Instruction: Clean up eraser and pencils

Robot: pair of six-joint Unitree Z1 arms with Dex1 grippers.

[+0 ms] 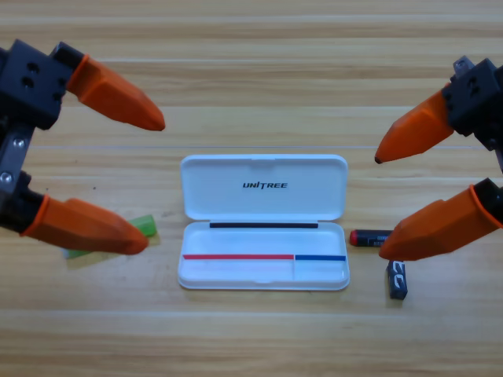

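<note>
Claws both gape: left claw (155,182) above the green pencil (144,227), right claw (380,206) over the red-and-black pencil (368,237) near the eraser (397,280); white case (264,187) open mid-tabletop (251,55).

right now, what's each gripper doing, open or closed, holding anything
Left gripper: open, holding nothing, at the left edge over the green pencil.
Right gripper: open, holding nothing, at the right edge over the red-and-black pencil.

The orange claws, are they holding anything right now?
No. The left end effector and the right end effector are both open and empty. The green pencil, red pencil and eraser lie on the table.
</note>
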